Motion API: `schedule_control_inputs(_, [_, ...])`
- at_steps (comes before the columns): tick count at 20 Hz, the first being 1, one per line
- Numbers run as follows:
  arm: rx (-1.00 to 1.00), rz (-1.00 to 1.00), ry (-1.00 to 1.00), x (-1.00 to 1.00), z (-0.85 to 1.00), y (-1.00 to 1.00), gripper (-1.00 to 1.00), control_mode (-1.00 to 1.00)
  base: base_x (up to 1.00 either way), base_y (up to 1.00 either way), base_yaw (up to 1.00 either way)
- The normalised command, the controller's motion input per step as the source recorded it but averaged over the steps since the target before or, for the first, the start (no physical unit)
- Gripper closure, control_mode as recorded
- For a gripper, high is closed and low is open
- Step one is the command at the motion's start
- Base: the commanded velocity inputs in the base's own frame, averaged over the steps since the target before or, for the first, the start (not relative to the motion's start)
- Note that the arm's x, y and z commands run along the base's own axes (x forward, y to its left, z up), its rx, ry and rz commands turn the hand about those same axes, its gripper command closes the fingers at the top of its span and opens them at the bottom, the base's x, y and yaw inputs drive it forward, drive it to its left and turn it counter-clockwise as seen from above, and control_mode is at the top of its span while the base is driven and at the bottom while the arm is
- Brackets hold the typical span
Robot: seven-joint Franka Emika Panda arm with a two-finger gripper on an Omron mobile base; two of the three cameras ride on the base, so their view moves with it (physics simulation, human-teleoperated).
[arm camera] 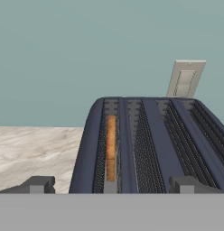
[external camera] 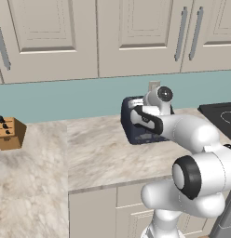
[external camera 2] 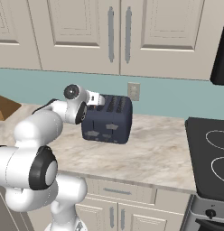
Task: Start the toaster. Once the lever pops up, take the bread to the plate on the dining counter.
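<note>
The dark navy toaster (external camera 2: 109, 121) stands on the marbled counter against the teal wall, and my arm partly covers the toaster (external camera: 134, 128) in the left base view. A golden-brown slice of bread (arm camera: 110, 146) sits low in its leftmost slot. My gripper (external camera 2: 100, 100) hovers at the toaster's left top edge. In the hand view the gripper (arm camera: 111, 185) is open, its fingertips (arm camera: 39, 184) spread wide on either side of the slots with nothing between them. The plate and the dining counter are out of view.
A tan knife block (external camera: 9, 133) stands far left on the counter. A black stove top (external camera 2: 212, 155) lies to the right of the toaster. A wall outlet (external camera 2: 133, 91) sits just behind it. Cabinets hang above.
</note>
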Motion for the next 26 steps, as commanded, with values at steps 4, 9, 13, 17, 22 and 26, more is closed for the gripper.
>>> schedule_control_inputs(4, [0.00, 0.00, 0.00, 0.00, 0.00, 0.00, -1.00, -1.00, 0.00, 0.00, 0.00])
schedule_control_inputs(9, [0.00, 0.00, 0.00, 0.00, 0.00, 0.00, -1.00, -1.00, 0.00, 0.00, 0.00])
schedule_control_inputs(13, [0.00, 0.00, 0.00, 0.00, 0.00, 0.00, -1.00, -1.00, 0.00, 0.00, 0.00])
schedule_control_inputs(17, [0.00, 0.00, 0.00, 0.00, 0.00, 0.00, -1.00, -1.00, 0.00, 0.00, 0.00])
schedule_control_inputs(22, [0.00, 0.00, 0.00, 0.00, 0.00, 0.00, -1.00, -1.00, 0.00, 0.00, 0.00])
schedule_control_inputs(26, [0.00, 0.00, 0.00, 0.00, 0.00, 0.00, -1.00, -1.00, 0.00, 0.00, 0.00])
